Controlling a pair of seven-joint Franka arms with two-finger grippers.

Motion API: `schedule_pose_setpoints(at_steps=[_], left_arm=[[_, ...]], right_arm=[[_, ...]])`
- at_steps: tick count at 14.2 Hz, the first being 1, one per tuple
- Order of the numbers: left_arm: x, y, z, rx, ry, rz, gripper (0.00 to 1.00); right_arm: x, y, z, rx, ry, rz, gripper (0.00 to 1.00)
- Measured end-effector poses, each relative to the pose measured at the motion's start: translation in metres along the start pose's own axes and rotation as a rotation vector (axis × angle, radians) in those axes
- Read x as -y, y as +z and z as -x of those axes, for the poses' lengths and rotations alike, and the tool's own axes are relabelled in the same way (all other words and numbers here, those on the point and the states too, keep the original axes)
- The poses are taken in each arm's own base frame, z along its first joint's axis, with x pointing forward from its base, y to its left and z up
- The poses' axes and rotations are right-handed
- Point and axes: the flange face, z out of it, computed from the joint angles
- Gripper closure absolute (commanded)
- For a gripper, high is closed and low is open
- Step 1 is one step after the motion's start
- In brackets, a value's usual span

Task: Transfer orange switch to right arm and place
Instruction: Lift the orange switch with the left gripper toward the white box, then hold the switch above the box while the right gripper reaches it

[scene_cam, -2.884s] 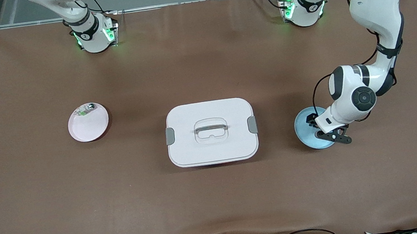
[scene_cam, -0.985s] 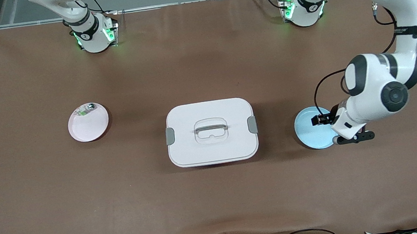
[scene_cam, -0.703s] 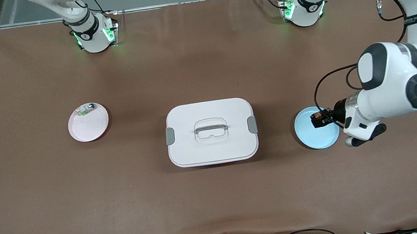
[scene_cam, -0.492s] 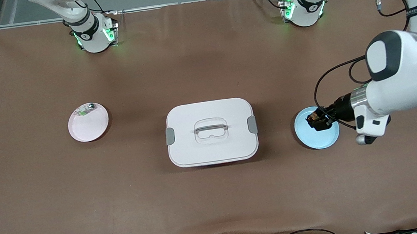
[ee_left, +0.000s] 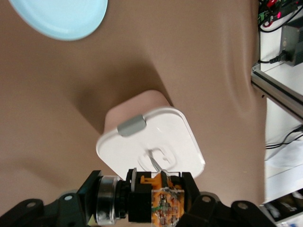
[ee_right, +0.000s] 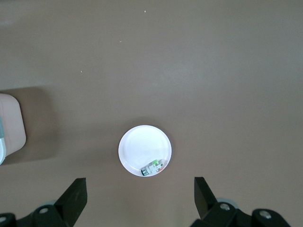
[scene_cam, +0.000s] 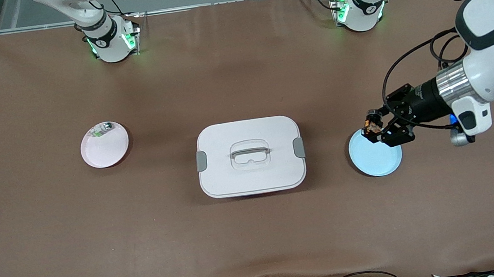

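The orange switch, a stubby black part with an orange end, is clamped in my left gripper, which is shut on it. The gripper hangs in the air over the rim of the light blue plate, turned sideways toward the white box. In the left wrist view the switch lies crosswise between the black fingers. My right gripper is open with nothing in it, high over the pink plate; it shows at the left edge of the front view.
A white lidded box with a handle and grey clips stands mid-table. The pink plate toward the right arm's end holds a small clear-green-silver part. Cables lie along the table edge nearest the camera.
My left gripper has risen off the blue plate with the switch and turned its wrist sideways; the arm has swung outward. The right arm has not moved.
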Motion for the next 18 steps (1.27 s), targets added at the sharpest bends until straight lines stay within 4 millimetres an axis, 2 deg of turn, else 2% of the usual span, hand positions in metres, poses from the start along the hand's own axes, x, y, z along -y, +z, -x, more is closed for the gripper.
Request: schedule_pose_setpoints(at_steps=[3,5,9,13,16,18], left_arm=[[-0.002,-0.011,0.03,0.072,-0.109,0.045,0.69],[-0.007,-0.003,0.057,0.09,-0.155,0.062,0.69],[-0.016,0.02,0.113,0.125,-0.275,0.104,0.69],[-0.011,0.049,0.159,0.156,-0.303,0.053,0.69],[-0.002,0.079,0.19,0.126,-0.302,-0.005,0.69],[0.004,0.099,0.209,0.117,-0.291,-0.038,0.69]], right_arm=[[-0.005,-0.001,-0.001,-0.008,0.008,0.0,0.0],[-0.005,-0.003,-0.001,-0.015,0.01,0.001,0.0],[-0.013,-0.006,-0.001,-0.02,0.024,0.003,0.0],[-0.013,0.001,-0.003,-0.004,0.024,0.004,0.0],[-0.008,0.014,-0.009,0.025,0.015,0.003,0.0],[0.006,0.02,-0.007,0.062,-0.009,-0.013,0.0]])
